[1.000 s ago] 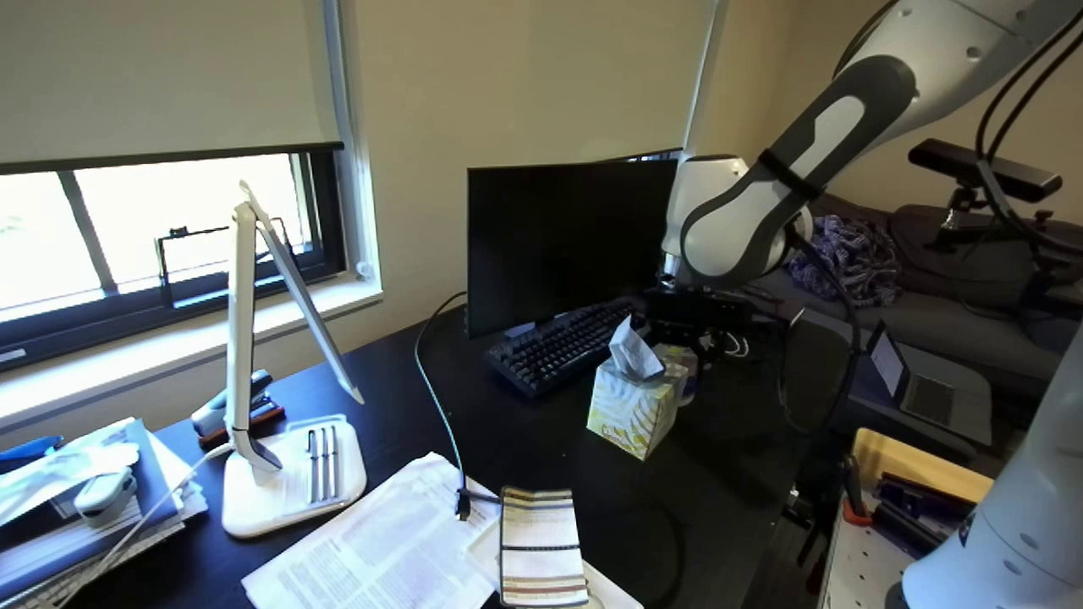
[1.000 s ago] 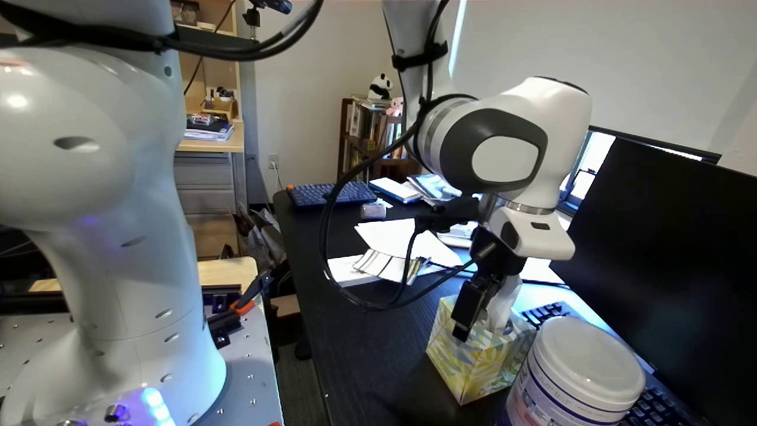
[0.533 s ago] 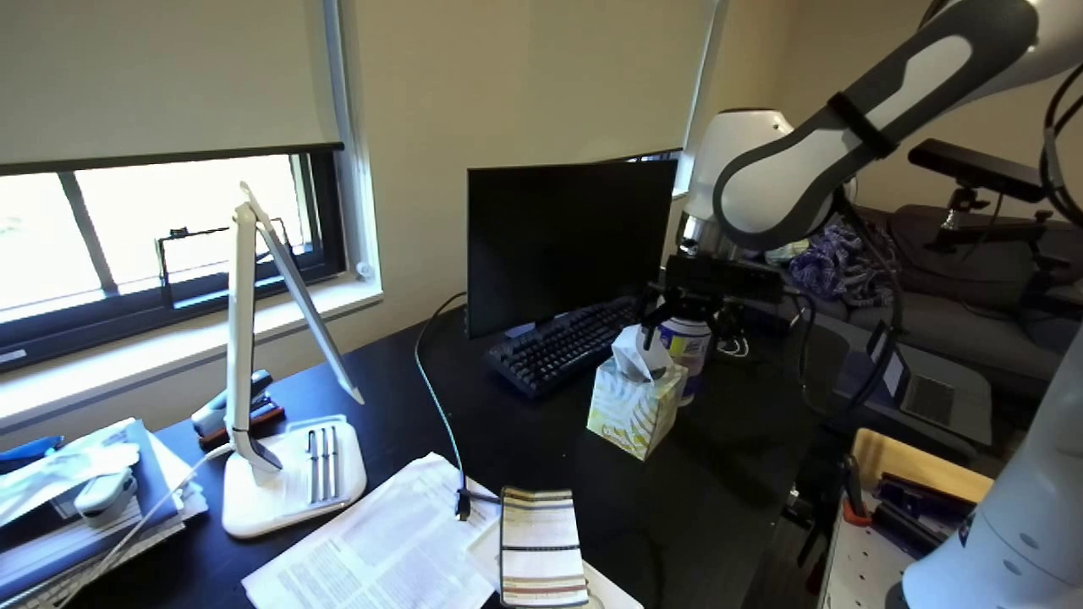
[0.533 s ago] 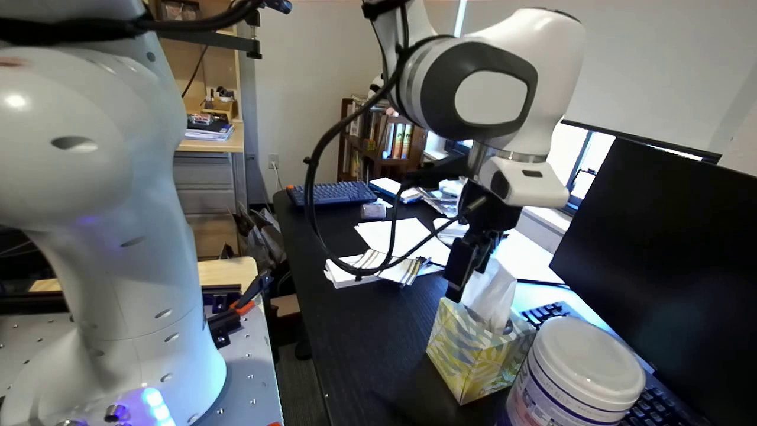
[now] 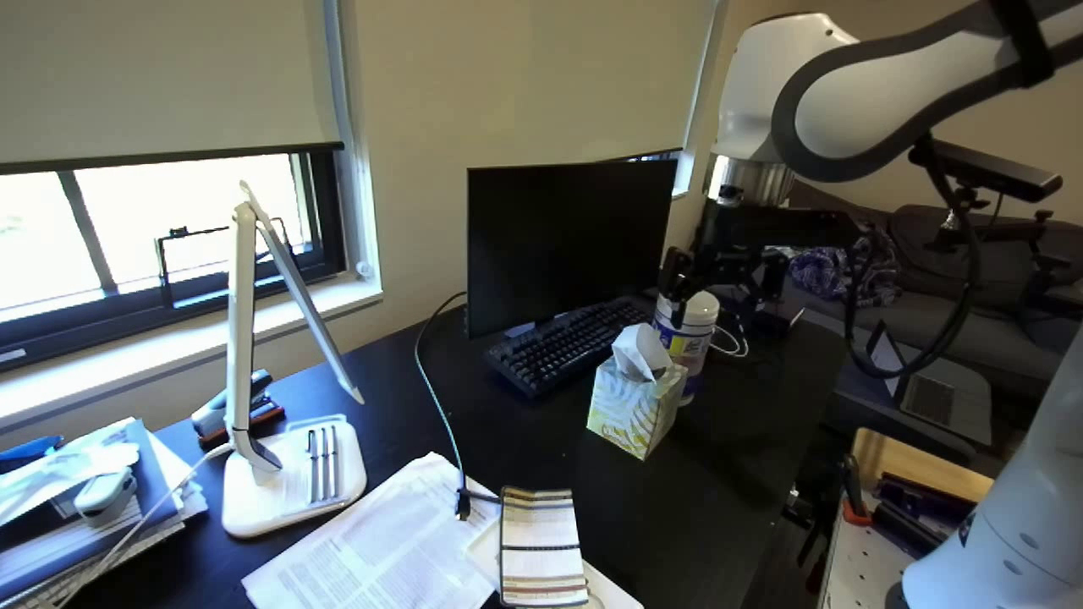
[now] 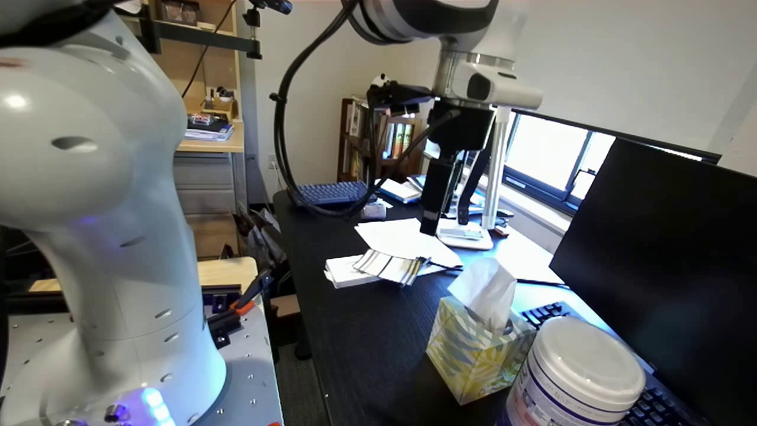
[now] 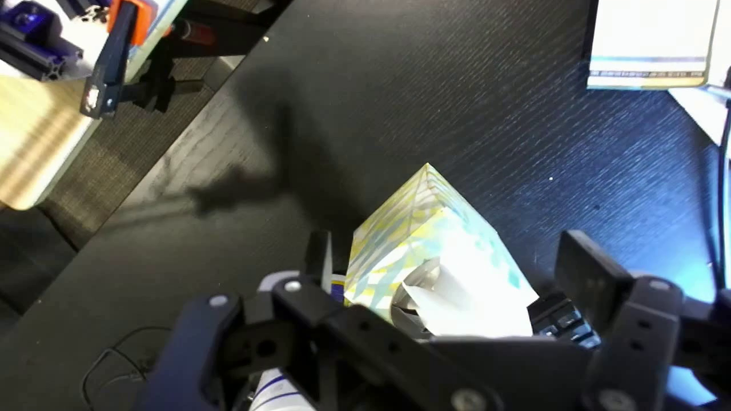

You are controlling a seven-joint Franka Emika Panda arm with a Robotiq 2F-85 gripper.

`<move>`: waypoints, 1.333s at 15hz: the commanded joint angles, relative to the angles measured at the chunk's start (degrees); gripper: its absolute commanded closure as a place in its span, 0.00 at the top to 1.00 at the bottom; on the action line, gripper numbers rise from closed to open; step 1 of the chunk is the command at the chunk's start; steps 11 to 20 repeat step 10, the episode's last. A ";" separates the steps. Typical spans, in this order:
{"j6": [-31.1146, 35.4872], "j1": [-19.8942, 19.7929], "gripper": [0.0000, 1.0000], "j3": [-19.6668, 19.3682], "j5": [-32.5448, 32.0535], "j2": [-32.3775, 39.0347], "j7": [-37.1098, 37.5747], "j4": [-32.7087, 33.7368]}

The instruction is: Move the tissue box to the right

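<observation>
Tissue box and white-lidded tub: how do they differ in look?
The tissue box is flat-sided; the tub is round. The tissue box carries a yellowish leafy pattern; the tub has dark blue bands. The tissue box has a tissue poking from its top; the tub wears a white lid. Both stand upright on the desk.

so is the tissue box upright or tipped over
Upright: in both exterior views the tissue box sits level on the desk, with white tissue sticking up out of its top.
</observation>
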 commanded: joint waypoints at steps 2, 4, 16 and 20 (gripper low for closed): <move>-7.18 0.60 1.00 4.50 -1.75 -4.63 -8.44 2.83; -7.59 0.80 1.00 6.11 -2.84 -5.27 -11.96 3.46; -5.96 1.05 1.00 7.68 -1.62 -5.15 -17.01 3.21; -5.96 1.05 1.00 7.68 -1.62 -5.15 -17.01 3.21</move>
